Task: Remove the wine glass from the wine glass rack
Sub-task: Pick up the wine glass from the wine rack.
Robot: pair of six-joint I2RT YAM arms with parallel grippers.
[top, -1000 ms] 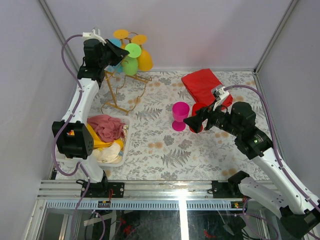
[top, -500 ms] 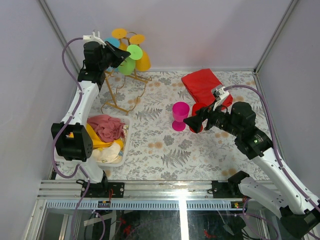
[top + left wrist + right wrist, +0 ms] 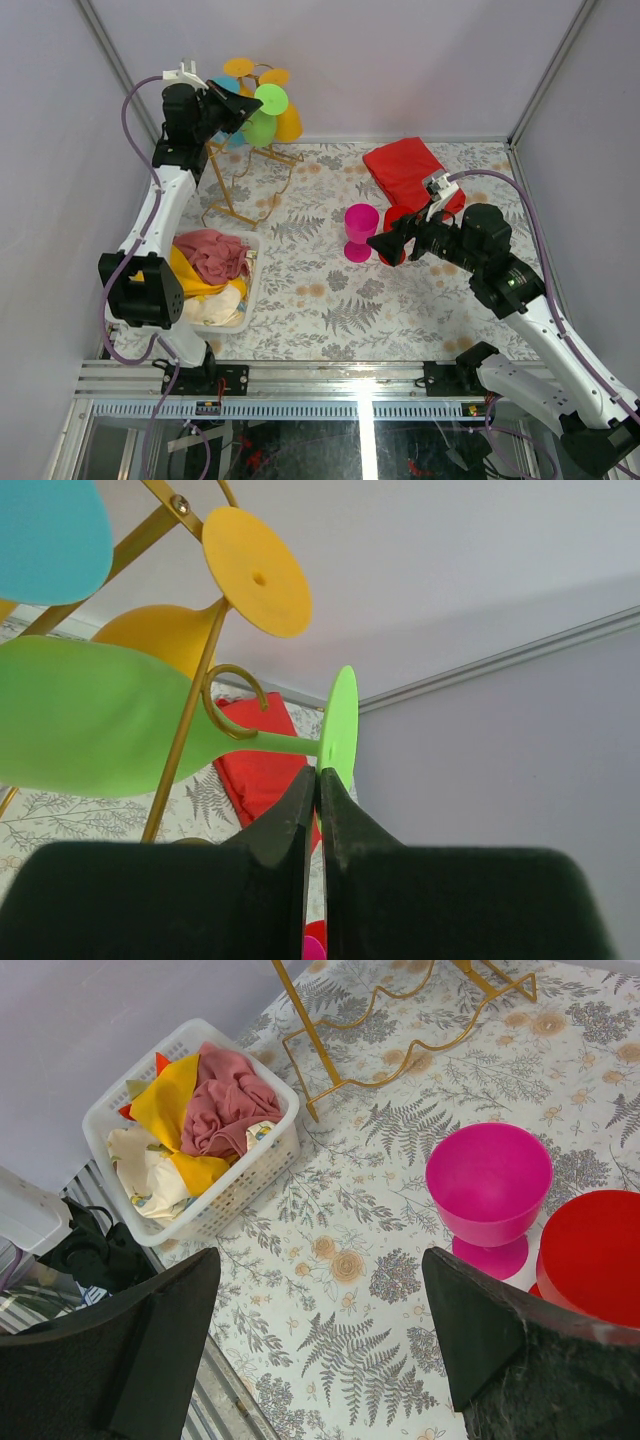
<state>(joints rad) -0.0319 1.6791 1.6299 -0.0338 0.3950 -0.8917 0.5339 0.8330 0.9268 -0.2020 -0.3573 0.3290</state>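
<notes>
The gold wire wine glass rack [image 3: 232, 190] stands at the back left and carries several coloured plastic glasses. My left gripper [image 3: 247, 106] is raised at its top, shut on the edge of the round foot of a green wine glass [image 3: 262, 128]. In the left wrist view the gripper [image 3: 318, 776] pinches the green foot [image 3: 341, 728]. The green stem runs just under a curled hook [image 3: 236, 698], and the bowl [image 3: 90, 720] lies sideways behind a gold bar. My right gripper [image 3: 378, 243] is open and empty above the mat [image 3: 320, 1260].
A pink glass [image 3: 360, 230] [image 3: 488, 1185] and a red one [image 3: 590, 1255] stand upright mid-table by the right gripper. A red folded cloth [image 3: 405, 170] lies at the back right. A white basket [image 3: 250, 262] of cloths sits at the left. Yellow [image 3: 255, 570] and blue [image 3: 50, 535] glasses hang on the rack.
My left gripper has shifted slightly up and back with the green glass's foot in it, and the glass has tilted with it. The right arm has not moved.
</notes>
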